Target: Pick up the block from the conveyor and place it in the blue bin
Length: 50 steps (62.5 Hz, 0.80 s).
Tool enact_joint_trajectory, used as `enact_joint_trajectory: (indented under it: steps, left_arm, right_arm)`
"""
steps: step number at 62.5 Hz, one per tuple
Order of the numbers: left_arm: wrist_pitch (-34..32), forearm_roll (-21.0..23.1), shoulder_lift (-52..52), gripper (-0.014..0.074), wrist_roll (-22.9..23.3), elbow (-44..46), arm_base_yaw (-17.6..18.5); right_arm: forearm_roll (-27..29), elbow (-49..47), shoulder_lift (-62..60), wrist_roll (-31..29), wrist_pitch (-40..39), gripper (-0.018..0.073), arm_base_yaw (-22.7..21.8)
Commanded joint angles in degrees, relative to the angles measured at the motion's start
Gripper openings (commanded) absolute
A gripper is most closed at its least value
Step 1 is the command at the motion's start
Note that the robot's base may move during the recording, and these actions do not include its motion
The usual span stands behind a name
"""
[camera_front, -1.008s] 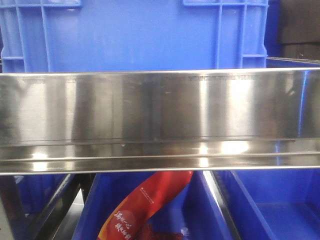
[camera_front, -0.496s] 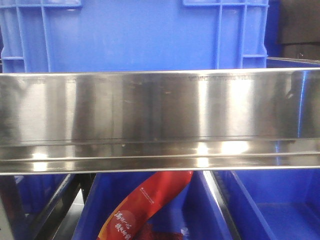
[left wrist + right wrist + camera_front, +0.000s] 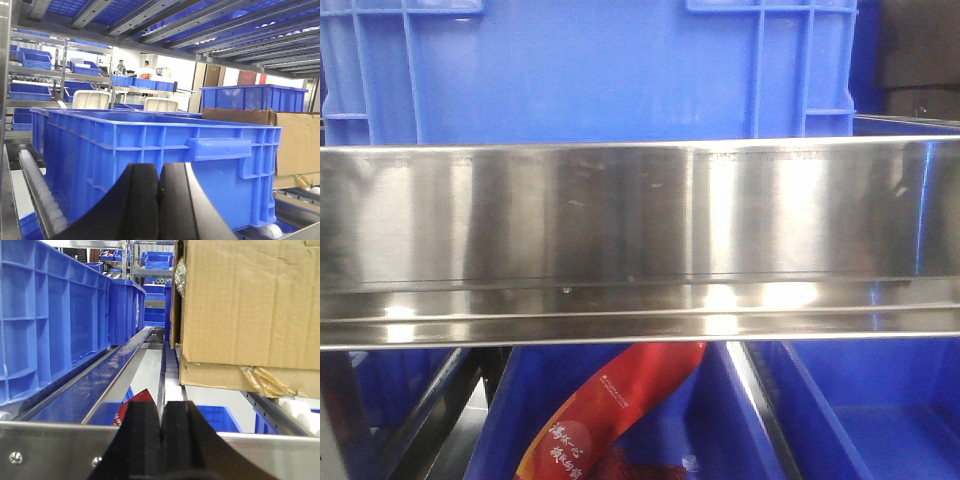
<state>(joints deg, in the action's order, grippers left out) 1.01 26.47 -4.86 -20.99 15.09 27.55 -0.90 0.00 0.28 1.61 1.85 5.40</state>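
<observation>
Smooth black curved jaws, both wrists

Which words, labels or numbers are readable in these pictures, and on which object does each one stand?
No text can be read with certainty.
Red packet in the lower blue bin: white Chinese characters and a small white logo, too blurred to read.
Stainless steel rail: faint engraved marks near its top edge, illegible.
Cardboard box and blue crates: no print visible.

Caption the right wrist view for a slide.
Shut right gripper faces a steel rail, between blue bin and cardboard box.
</observation>
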Motion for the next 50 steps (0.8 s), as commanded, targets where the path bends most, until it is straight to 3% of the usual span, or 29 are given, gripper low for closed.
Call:
enact_joint_trajectory:
  steps: [1, 16, 27, 31, 34, 37, 40, 50]
  left_arm:
    - [-1.01, 0.24, 0.32, -0.0111, -0.06, 0.1, 0.08]
    - [-0.61, -0.03, 0.32, -0.0111, -0.06, 0.0, 0.08]
    - [-3.08, -6.9, 0.55, -0.0111, 0.95, -4.3, -1.17]
    - [-3.6, -10.92, 0.55, -0.0111, 8.72, -6.44, -4.22]
    - [-3.61, -18.34, 0.55, -0.0111, 17.94, -8.21, -7.17]
    - [-3.47, -25.68, 0.68, -0.0111, 23.93, -9.46, -10.47]
    - [-3.01, -30.38, 1.17, -0.0111, 25.34, -10.35, -13.75]
    - [-3.55, -30.57, 3.78, -0.0111, 25.33, -13.77, -21.1]
  right_arm:
    - [-0.4, 0.0, -0.28, -0.2, -1.54, -0.0167, -0.35]
    - [-0.4, 0.0, -0.28, -0.2, -1.54, -0.0167, -0.35]
    - [-0.4, 0.0, -0.28, -0.2, -1.54, -0.0167, -0.35]
    - [-0.4, 0.0, -0.28, -0.2, -1.54, -0.0167, -0.35]
    - [-0.4, 0.0, -0.28, -0.2, -1.54, -0.0167, -0.35]
    - [-0.4, 0.0, -0.28, -0.2, -1.54, -0.0167, -0.35]
    - [-0.4, 0.0, -0.28, -0.2, -1.54, -0.0167, -0.35]
    - [-0.4, 0.0, -0.28, -0.2, -1.54, -0.0167, -0.35]
